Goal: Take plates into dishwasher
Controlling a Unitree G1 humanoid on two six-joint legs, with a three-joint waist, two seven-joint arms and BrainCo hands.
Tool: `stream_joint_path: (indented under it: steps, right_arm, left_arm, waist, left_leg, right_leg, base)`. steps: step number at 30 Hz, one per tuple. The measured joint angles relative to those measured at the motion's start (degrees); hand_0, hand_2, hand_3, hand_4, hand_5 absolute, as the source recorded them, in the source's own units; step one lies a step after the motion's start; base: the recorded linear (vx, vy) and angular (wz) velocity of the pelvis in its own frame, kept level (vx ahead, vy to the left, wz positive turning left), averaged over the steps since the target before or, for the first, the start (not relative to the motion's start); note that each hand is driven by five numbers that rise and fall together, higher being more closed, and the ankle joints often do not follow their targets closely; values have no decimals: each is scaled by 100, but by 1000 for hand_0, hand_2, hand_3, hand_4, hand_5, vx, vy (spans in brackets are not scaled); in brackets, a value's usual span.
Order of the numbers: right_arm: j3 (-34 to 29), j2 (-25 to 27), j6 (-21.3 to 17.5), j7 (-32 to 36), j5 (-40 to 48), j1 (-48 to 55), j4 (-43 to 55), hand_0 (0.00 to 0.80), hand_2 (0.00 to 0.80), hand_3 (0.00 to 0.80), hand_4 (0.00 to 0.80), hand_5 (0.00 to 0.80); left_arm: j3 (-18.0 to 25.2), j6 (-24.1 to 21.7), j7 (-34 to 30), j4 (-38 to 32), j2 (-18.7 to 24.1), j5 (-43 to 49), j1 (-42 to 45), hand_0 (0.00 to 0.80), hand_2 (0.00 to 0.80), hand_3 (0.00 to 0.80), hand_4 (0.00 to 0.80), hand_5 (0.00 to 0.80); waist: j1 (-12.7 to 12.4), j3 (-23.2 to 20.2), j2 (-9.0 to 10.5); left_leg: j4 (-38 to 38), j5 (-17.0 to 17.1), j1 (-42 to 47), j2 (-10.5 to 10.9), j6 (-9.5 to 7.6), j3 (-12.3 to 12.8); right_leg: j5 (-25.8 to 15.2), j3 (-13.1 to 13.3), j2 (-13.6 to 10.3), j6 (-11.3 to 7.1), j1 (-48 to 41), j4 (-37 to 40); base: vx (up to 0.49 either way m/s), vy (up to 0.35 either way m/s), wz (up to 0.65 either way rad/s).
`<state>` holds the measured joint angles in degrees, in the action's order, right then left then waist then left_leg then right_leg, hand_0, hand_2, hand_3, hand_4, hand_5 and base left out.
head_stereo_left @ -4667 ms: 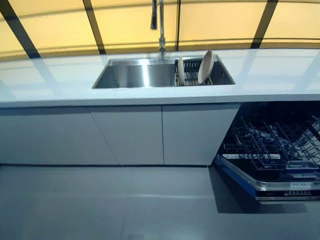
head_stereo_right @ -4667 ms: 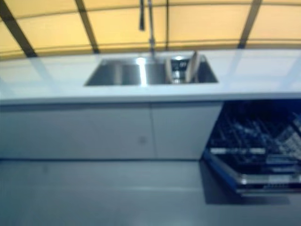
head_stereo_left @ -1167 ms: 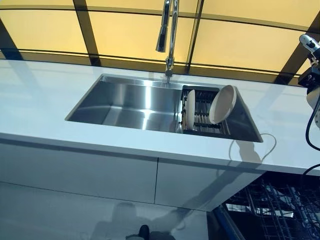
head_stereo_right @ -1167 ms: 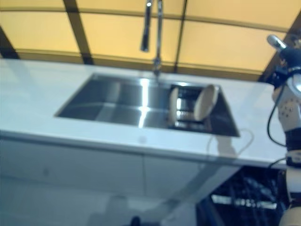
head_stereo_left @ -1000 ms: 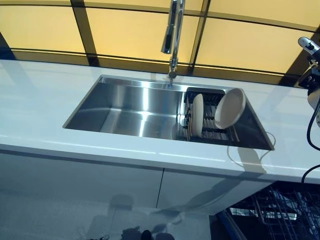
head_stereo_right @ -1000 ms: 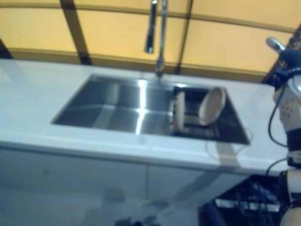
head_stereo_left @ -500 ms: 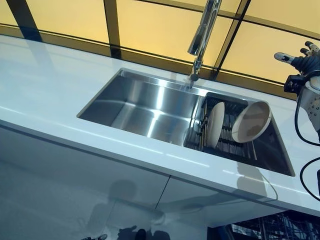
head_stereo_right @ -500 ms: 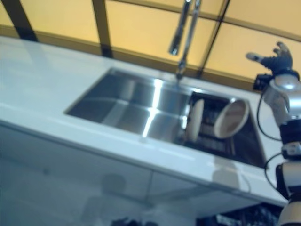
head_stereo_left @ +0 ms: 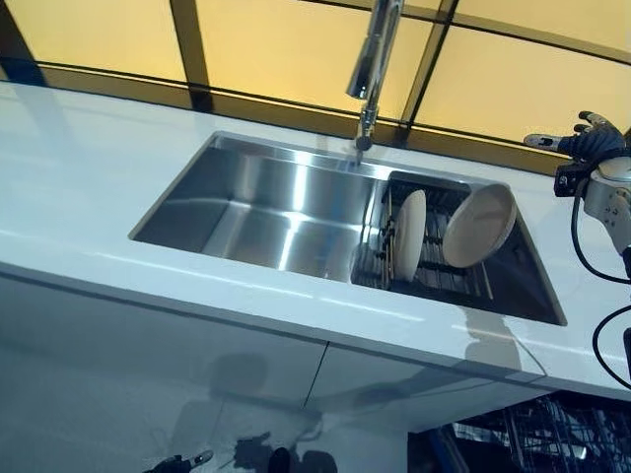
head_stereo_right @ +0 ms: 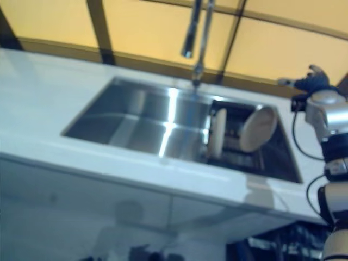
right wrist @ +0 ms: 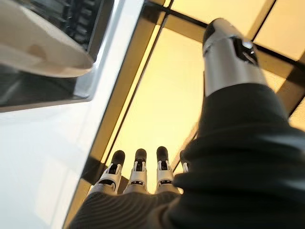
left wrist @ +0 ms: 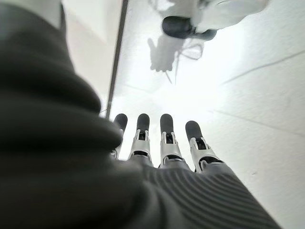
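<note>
Two cream plates stand in a dark dish rack (head_stereo_left: pixel 434 261) in the right part of the steel sink (head_stereo_left: pixel 266 202). One plate (head_stereo_left: pixel 408 236) stands on edge, the other plate (head_stereo_left: pixel 479 226) leans back to the right; its rim (right wrist: pixel 43 45) shows in the right wrist view. My right hand (head_stereo_left: pixel 590 143) is raised over the counter, right of and behind the leaning plate, open and holding nothing. My left hand (left wrist: pixel 162 143) shows in its wrist view, open, hanging over the pale floor. The open dishwasher's wire rack (head_stereo_left: pixel 552 443) shows at the lower right, under the counter.
A tall faucet (head_stereo_left: pixel 373 69) rises behind the sink. The white counter (head_stereo_left: pixel 89 187) runs left and right of the sink, with amber window panels (head_stereo_left: pixel 276 49) behind it. White cabinet doors (head_stereo_left: pixel 148 345) lie below.
The camera has shifted a little, so the sink sits slightly further left. My right hand has risen and stayed open, right of the leaning plate. Both plates are unmoved in the rack.
</note>
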<state>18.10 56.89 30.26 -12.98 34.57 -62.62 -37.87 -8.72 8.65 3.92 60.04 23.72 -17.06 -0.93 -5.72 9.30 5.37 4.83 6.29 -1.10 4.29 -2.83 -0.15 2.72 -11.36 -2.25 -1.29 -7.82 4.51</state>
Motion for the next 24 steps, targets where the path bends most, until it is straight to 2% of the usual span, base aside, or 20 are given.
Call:
stream_joint_path:
  steps: [10, 16, 24]
  right_arm:
    - [8, 1, 260, 53, 116, 0, -106, 0, 0, 0, 0, 0]
    - [65, -9, 265, 24, 119, -11, -122, 0, 0, 0, 0, 0]
    - [220, -32, 397, -13, 120, -71, -83, 0, 0, 0, 0, 0]
  left_arm:
    - [31, -57, -65, -4, -11, 4, 188, 0, 0, 0, 0, 0]
    - [-28, -109, -165, 4, -12, 7, 340, 0, 0, 0, 0, 0]
    - [-58, -132, -183, -1, -9, 20, 304, 0, 0, 0, 0, 0]
  waist:
    - [-3, 46, -71]
    - [-17, 67, -103]
    - [-25, 212, -244]
  left_leg:
    - [2, -11, -63, -14, 18, -20]
    - [-3, 1, -238, -12, 11, -26]
    - [-3, 6, -368, -14, 12, -22]
  right_leg:
    - [-7, -15, 19, 14, 39, 55]
    - [-15, -21, 19, 20, 210, 53]
    - [-21, -18, 22, 19, 347, 42]
  base:
    - [11, -34, 1]
    - [0, -5, 0]
    - [0, 0, 0]
